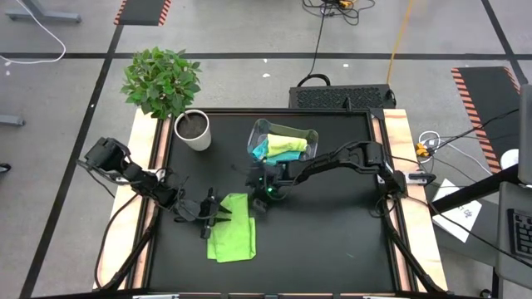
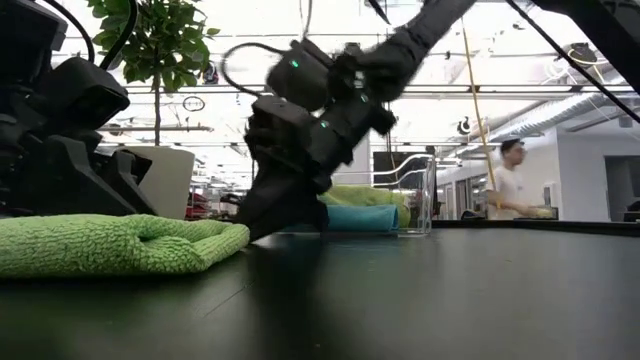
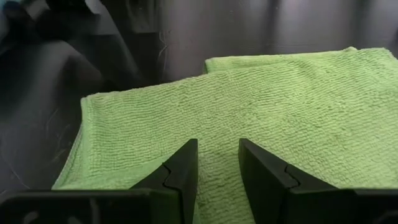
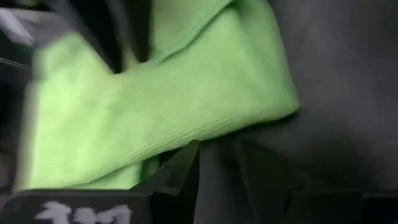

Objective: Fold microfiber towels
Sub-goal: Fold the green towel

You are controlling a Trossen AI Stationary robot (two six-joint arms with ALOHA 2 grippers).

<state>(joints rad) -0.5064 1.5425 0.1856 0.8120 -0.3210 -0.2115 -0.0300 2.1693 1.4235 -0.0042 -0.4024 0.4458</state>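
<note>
A bright green microfiber towel (image 1: 234,241) lies folded on the black table, left of centre; two stacked layers show in the left wrist view (image 3: 280,93). My left gripper (image 1: 218,218) stands open at the towel's left edge, its fingers (image 3: 217,146) low over the cloth. My right gripper (image 1: 264,198) is open and points down at the table just beyond the towel's far right corner (image 4: 273,106). A pale yellow-green towel (image 1: 289,143) and a turquoise one (image 1: 264,151) lie in the clear plastic bin (image 1: 259,129). My left gripper has its two fingertips (image 3: 183,158) slanting down over the green towel's top layer from the table's left, with cloth showing in the gap between them. I cannot tell whether they touch it. My right gripper's fingertips (image 2: 285,225) reach down beside the towel's folded edge (image 2: 235,238); whether they touch it cannot be told.
A potted plant in a white pot (image 1: 193,130) stands at the table's far left corner. The bin stands at the far centre. Bare black tabletop (image 1: 332,241) stretches to the right and near side. A person (image 2: 512,180) stands far off in the room.
</note>
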